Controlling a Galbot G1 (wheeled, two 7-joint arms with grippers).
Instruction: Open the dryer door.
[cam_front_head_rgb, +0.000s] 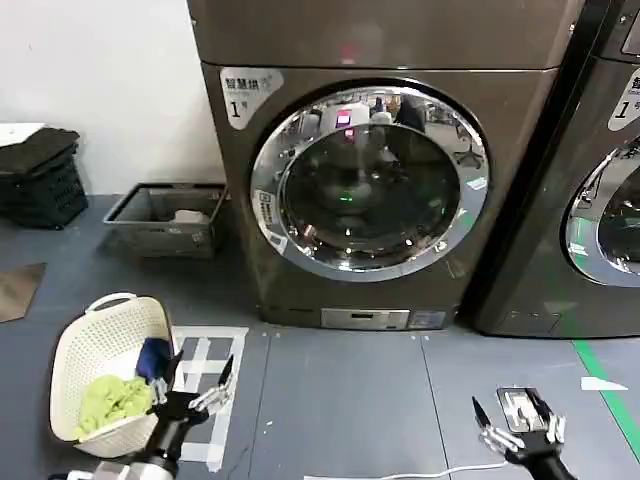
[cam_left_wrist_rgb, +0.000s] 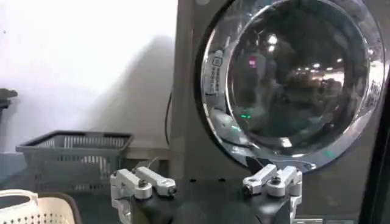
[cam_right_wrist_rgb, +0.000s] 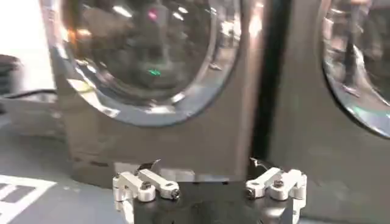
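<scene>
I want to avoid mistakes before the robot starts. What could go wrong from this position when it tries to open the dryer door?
1. A similar chrome-rimmed door on the darker machine sits close by on the right; the right gripper could head for it instead of the dryer door.
2. The laundry basket lies beside the left gripper; the arm might bump it when rising.
3. Both grippers are open, low and apart from the door, so the approach is long.
</scene>
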